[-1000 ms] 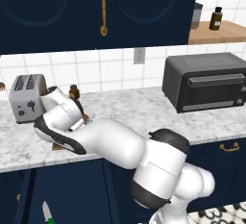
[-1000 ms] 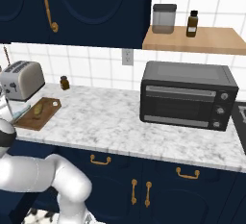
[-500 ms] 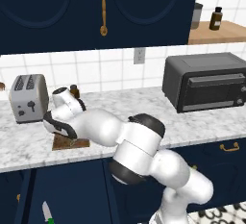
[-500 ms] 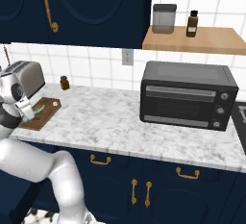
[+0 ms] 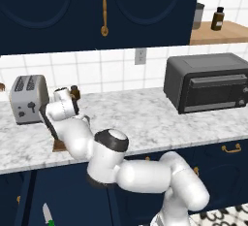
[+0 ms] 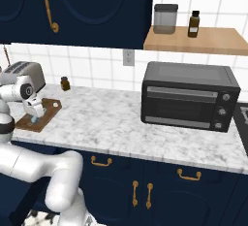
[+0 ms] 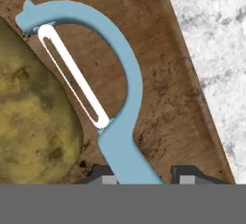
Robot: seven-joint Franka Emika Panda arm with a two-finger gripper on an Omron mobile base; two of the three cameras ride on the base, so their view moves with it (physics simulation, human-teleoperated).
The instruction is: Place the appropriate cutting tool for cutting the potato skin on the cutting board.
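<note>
The light-blue peeler (image 7: 134,79) hangs just over the brown wooden cutting board (image 7: 163,83), its looped head pointing away from the hand. Its stem runs down between my fingertips (image 7: 103,175), and my gripper (image 7: 146,176) is shut on it. The yellowish-tan potato (image 7: 33,122) lies on the board right beside the peeler's blade. In the right base view my gripper (image 6: 34,113) is low over the cutting board (image 6: 48,113) in front of the toaster, with the peeler (image 6: 35,120) showing pale blue under it. In the left base view the arm hides most of the board (image 5: 59,146).
A silver toaster (image 6: 22,72) stands right behind the board, with a small brown bottle (image 6: 64,83) beside it. A black toaster oven (image 6: 189,96) sits at the counter's right. A green-handled knife (image 5: 47,215) shows low down in front of the cabinets. Marble counter lies between board and oven.
The arm has swung left toward the toaster and the hand has come down over the cutting board with the peeler in it.
</note>
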